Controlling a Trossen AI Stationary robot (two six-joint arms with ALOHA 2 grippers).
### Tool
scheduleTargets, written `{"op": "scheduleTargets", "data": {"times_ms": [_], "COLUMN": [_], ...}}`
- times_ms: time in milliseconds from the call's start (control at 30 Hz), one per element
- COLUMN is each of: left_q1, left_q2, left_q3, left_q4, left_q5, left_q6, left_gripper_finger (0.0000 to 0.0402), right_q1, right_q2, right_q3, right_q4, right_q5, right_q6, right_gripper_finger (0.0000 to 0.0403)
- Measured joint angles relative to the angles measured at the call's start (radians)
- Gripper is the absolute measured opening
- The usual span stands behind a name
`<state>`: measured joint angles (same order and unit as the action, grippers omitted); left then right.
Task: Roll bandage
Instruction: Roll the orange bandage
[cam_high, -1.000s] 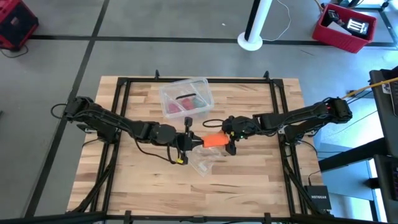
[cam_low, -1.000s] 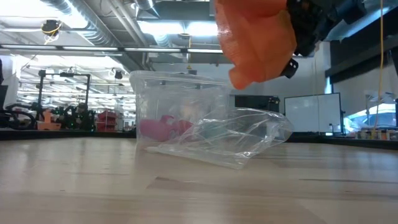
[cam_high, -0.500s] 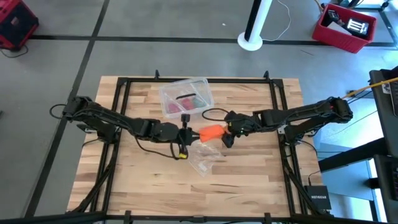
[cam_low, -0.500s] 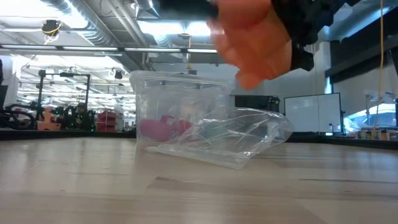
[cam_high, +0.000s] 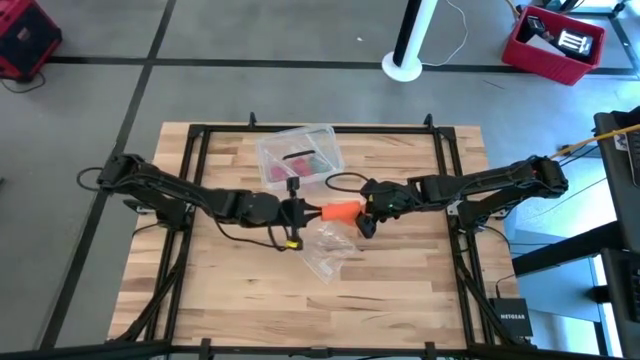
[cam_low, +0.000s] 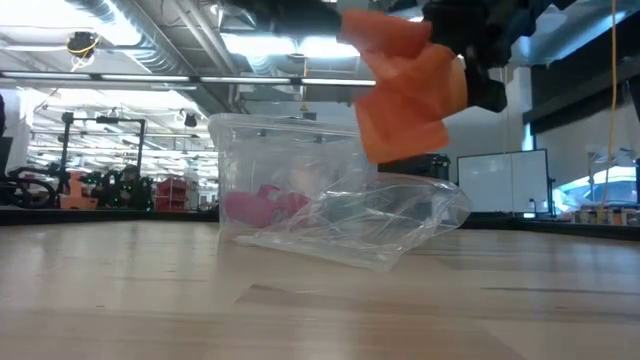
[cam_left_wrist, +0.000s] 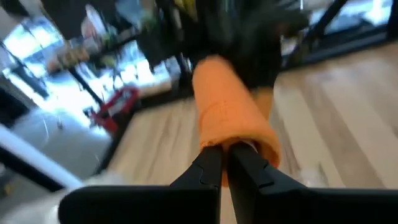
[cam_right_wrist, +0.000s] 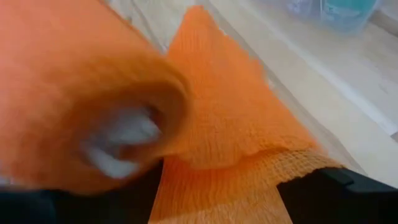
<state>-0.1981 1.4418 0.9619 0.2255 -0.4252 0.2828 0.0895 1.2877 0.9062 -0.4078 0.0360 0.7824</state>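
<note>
The orange bandage (cam_high: 340, 211) is a stubby, loosely wound roll held in the air over the middle of the table, between my two grippers. My left gripper (cam_high: 302, 212) is shut on its left end. My right gripper (cam_high: 363, 213) has its fingers set wide around the right end. In the low view the bandage (cam_low: 410, 90) hangs well above the table. The right wrist view is nearly filled by the bandage (cam_right_wrist: 230, 124), whose hollow end faces the camera. My left gripper pinches the roll's left end (cam_left_wrist: 219, 144) between its two shut fingers, coming level from the table's left. The fingers lie along the roll, which is clear of the table. My right gripper holds the roll's right end (cam_right_wrist: 205, 186) between its two wide-set fingers, slanting down from the table's right. The roll is lifted clear and a loose flap (cam_low: 400, 135) hangs below it.
A clear plastic box (cam_high: 298, 158) with red and green contents stands just beyond the grippers. A crumpled clear wrapper (cam_high: 330, 250) lies on the table on the near side, under the bandage. A black frame (cam_high: 190, 180) runs around the table's edges.
Both grippers have carried the bandage a little toward the table's far edge, and the right one has also risen. My right gripper has rolled about its own axis, turning the roll. A loose flap now hangs below the roll.
</note>
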Motion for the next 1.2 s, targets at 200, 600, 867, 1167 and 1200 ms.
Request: {"op": "scheduleTargets", "data": {"times_ms": [200, 600, 867, 1167, 1200], "left_q1": [-0.011, -0.026, -0.046, -0.051, -0.052], "left_q2": [-0.081, -0.109, -0.128, -0.12, -0.12], "left_q3": [0.006, 0.006, 0.006, 0.006, 0.006], "left_q4": [0.052, 0.016, -0.004, -0.015, -0.015], "left_q5": [-0.003, 0.006, 0.006, 0.034, 0.035], "left_q6": [0.085, 0.136, 0.172, 0.155, 0.156], "left_gripper_finger": [0.0003, 0.0003, 0.0003, 0.0003, 0.0003], "right_q1": [0.0, -0.067, -0.07, -0.07, -0.07], "right_q2": [0.0, -0.043, -0.172, -0.236, -0.228], "right_q3": [0.0, 0.075, 0.166, 0.177, 0.177], "right_q4": [0.118, 0.125, -0.054, 0.071, 0.064], "right_q5": [0.024, 0.119, -0.009, 0.066, 0.061], "right_q6": [-0.182, -0.345, -0.288, -0.253, -0.203], "right_gripper_finger": [0.0285, 0.0285, 0.0285, 0.0285, 0.0285]}}
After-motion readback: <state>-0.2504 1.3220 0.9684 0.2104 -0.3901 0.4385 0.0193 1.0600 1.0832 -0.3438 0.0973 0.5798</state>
